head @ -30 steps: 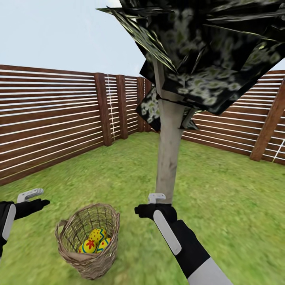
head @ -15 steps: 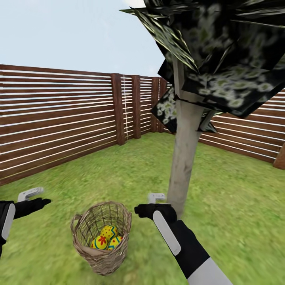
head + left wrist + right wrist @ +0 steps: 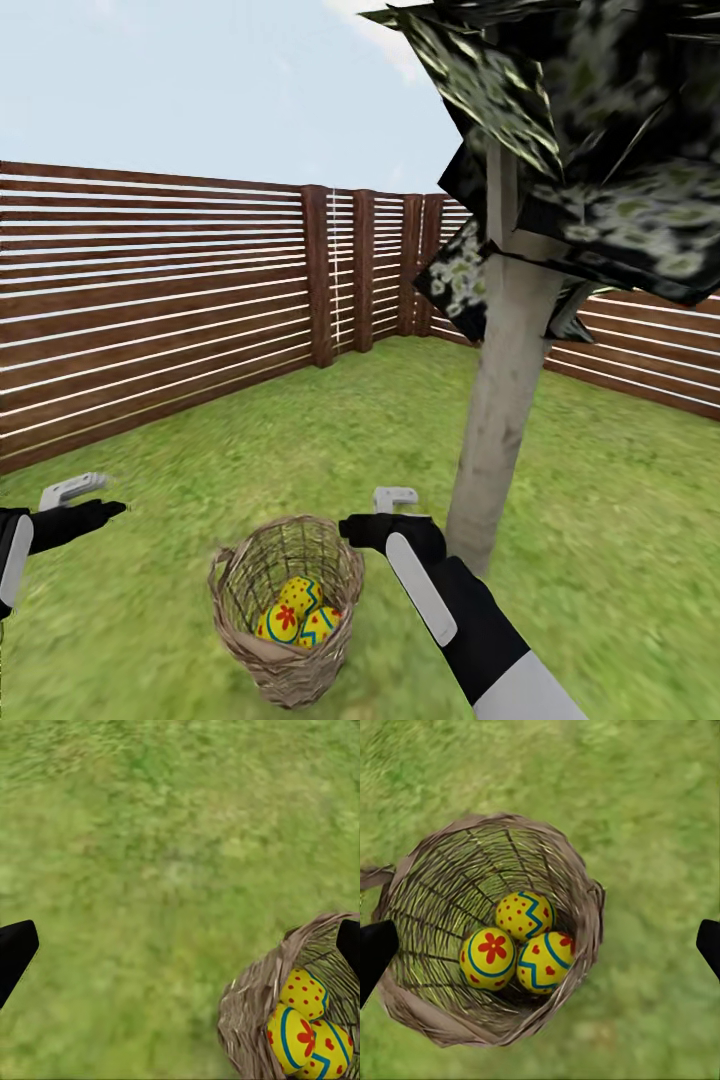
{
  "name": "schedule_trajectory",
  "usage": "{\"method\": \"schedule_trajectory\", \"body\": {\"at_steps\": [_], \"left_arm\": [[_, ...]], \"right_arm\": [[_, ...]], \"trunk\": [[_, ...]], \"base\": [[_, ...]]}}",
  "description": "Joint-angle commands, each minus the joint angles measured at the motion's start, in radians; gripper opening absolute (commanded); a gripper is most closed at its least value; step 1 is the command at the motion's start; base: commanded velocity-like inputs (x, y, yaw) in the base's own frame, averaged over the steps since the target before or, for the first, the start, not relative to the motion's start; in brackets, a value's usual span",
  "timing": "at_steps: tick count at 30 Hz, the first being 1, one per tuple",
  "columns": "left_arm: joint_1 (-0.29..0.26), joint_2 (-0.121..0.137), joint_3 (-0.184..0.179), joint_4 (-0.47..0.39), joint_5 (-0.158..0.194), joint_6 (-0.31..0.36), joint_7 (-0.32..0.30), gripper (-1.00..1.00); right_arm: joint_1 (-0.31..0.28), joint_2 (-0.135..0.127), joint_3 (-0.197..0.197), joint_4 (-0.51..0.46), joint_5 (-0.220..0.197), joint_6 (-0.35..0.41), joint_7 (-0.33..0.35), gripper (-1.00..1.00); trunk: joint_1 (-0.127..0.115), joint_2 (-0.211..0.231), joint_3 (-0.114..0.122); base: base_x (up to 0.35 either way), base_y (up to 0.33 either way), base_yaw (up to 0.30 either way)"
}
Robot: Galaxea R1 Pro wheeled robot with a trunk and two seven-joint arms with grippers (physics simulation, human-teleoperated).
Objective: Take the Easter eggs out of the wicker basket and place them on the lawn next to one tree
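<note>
Right wrist view: right gripper [image 3: 540, 945] spread wide, empty, over wicker basket [image 3: 585, 896] holding three Easter eggs [image 3: 523, 949] on lawn [image 3: 660, 810]. Left gripper [image 3: 180, 949] also wide, beside basket. Tree [image 3: 500, 420] just beyond. Risk: fingers catching the wicker rim, tipping basket.

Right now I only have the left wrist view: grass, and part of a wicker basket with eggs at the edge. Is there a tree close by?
Observer: Yes. In the head view a tree stands on the lawn just beyond the wicker basket, off to its right.
Operator: Where is my right tool?
Observer: The right tool hangs open and empty above the basket's right rim, looking straight down at the three Easter eggs.
Operator: Anything between basket and trunk?
Observer: Only grass, as far as the right arm lets me see.
</note>
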Motion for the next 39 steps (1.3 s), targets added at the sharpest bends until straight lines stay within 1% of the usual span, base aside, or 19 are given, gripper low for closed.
{"method": "schedule_trajectory", "body": {"at_steps": [1,3,4,12,24,27,29,32,34,36,39], "left_arm": [[-0.001,0.0,0.018,0.0,0.005,0.005,-0.001,1.0],[-0.001,0.0,0.05,0.0,0.005,0.005,-0.001,1.0],[-0.001,0.0,0.073,0.0,0.005,0.004,-0.001,1.0],[-0.001,-0.002,0.081,0.0,0.004,0.004,-0.001,1.0],[-0.001,-0.002,0.081,0.0,0.004,0.004,-0.001,1.0],[-0.001,-0.002,0.081,0.0,0.004,0.004,-0.001,1.0],[-0.001,-0.002,0.081,0.0,0.004,0.003,-0.001,1.0],[-0.001,-0.003,0.081,0.0,0.004,0.002,-0.001,1.0],[-0.001,-0.003,0.081,0.0,0.004,0.002,-0.001,1.0],[-0.001,-0.004,0.081,0.0,0.004,0.002,-0.001,1.0],[-0.001,-0.004,0.081,0.0,0.004,0.002,-0.001,1.0]], "right_arm": [[-0.001,0.0,0.001,-0.001,-0.01,0.001,-0.011,1.0],[0.0,0.0,0.001,-0.001,-0.01,0.001,-0.011,1.0],[-0.001,0.0,0.001,0.0,-0.01,0.002,-0.011,1.0],[-0.001,0.0,0.001,0.0,-0.011,0.001,-0.011,1.0],[-0.003,0.0,0.002,-0.002,-0.011,0.011,-0.014,1.0],[-0.013,0.0,0.002,-0.001,-0.017,0.015,-0.038,1.0],[-0.026,0.0,0.002,0.0,-0.025,0.026,-0.084,1.0],[-0.035,0.0,0.001,0.002,-0.035,0.069,-0.15,1.0],[-0.043,0.0,0.0,0.006,-0.051,0.09,-0.166,1.0],[-0.054,0.0,0.0,0.024,-0.077,0.109,-0.175,1.0],[-0.081,0.0,0.0,0.081,-0.12,0.127,-0.186,1.0]], "trunk": [[0.0,0.0,-0.001],[0.0,0.0,-0.001],[0.0,0.0,-0.001],[0.0,0.0,-0.001],[0.0,0.0,-0.001],[0.0,0.0,-0.001],[0.0,0.0,-0.001],[0.0,0.0,-0.001],[0.0,0.0,-0.001],[0.0,0.0,-0.001],[0.0,0.0,-0.001]], "base": [[0.147,0.258,0.001],[0.147,0.259,0.0],[0.147,0.26,0.0],[0.098,0.261,0.0],[-0.032,0.23,0.0],[0.124,0.17,0.0],[0.064,0.062,0.0],[0.021,0.02,0.0],[0.005,0.008,0.0],[0.049,0.084,0.0],[0.125,0.208,0.0]]}}
